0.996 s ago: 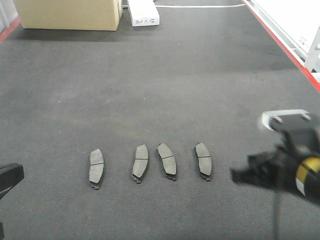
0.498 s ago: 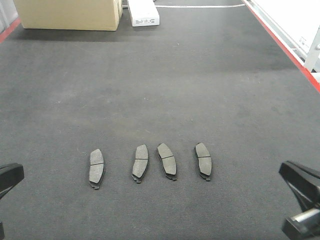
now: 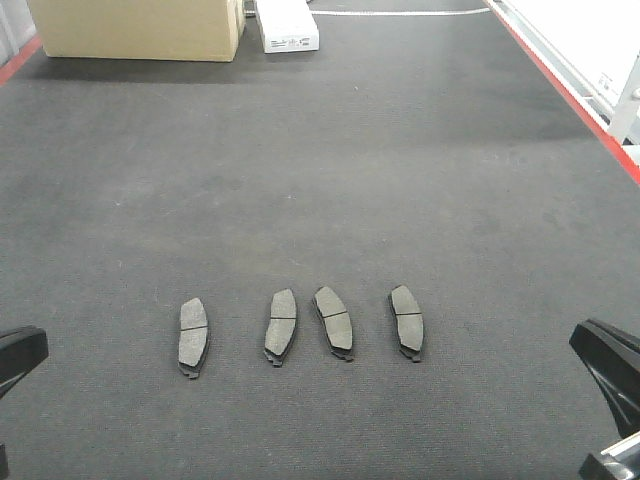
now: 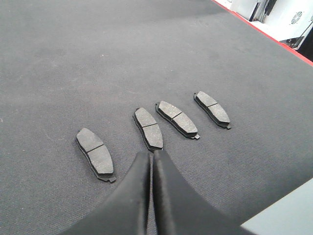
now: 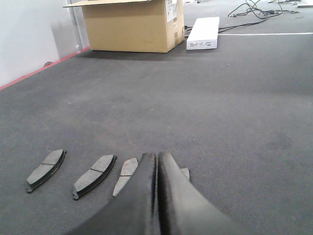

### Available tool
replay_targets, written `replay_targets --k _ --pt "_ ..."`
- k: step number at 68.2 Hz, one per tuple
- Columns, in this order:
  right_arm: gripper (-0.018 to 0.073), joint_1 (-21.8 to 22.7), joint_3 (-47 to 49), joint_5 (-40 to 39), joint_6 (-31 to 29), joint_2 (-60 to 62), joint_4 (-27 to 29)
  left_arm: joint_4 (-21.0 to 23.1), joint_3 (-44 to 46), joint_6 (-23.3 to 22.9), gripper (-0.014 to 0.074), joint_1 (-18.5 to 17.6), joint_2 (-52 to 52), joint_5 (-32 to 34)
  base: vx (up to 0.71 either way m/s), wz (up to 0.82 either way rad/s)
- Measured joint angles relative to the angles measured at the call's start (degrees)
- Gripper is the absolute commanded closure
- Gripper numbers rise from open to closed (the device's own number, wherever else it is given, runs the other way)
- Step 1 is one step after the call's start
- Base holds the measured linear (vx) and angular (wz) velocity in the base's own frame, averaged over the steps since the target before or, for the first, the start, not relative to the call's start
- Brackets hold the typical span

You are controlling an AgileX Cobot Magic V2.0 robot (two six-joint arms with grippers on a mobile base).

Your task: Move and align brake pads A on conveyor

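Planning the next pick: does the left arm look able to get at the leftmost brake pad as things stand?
Probably yes. The leftmost brake pad lies flat on the conveyor, apart from its neighbour, and nothing stands between it and the left end effector, which is shut.

Conveyor (image 3: 400,150), dark felt-like belt with red edges, carries four brake pads A (image 3: 299,327) in a row near the front; cardboard box (image 3: 140,28) and white box (image 3: 286,26) at far end.
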State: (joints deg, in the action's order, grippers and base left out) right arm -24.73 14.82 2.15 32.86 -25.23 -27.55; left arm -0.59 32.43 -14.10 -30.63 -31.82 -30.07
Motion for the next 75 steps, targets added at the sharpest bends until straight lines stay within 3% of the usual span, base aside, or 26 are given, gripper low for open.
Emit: replay_targets --k 65,75 --pt "0.0568 0.0 0.0 0.0 0.0 0.0 0.0 0.0 0.0 0.0 0.0603 0.0 0.0 0.0 0.0 0.0" --pt "0.0568 0.0 0.0 0.0 0.0 0.0 0.0 1.7 0.0 3.5 0.0603 0.0 0.0 -0.1 0.0 0.0"
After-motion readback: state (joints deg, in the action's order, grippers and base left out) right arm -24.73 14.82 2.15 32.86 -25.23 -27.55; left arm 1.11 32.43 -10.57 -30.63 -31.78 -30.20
